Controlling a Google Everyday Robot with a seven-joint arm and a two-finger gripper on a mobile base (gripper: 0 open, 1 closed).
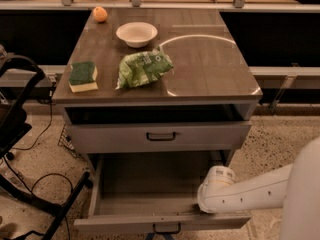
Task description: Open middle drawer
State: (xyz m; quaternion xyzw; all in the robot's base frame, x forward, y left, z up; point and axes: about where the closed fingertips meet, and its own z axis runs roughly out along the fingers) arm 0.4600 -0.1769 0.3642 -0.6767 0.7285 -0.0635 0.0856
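Observation:
The middle drawer (145, 204) is pulled well out of the grey cabinet, and its shallow inside looks empty. Its front panel, with a small black bar handle (166, 228), is near the bottom edge of the camera view. My white arm comes in from the right. Its rounded wrist (216, 186) hangs over the drawer's front right corner. My gripper (204, 207) is at the inner side of the front panel, mostly hidden by the wrist. The taller-fronted top drawer (159, 136) is above, with a dark gap over it.
On the cabinet top (210, 69) are a green-and-yellow sponge (83, 76), a green snack bag (143, 69), a white bowl (136, 33) and an orange (100, 14). A black frame with cables (30, 184) stands on the floor at the left.

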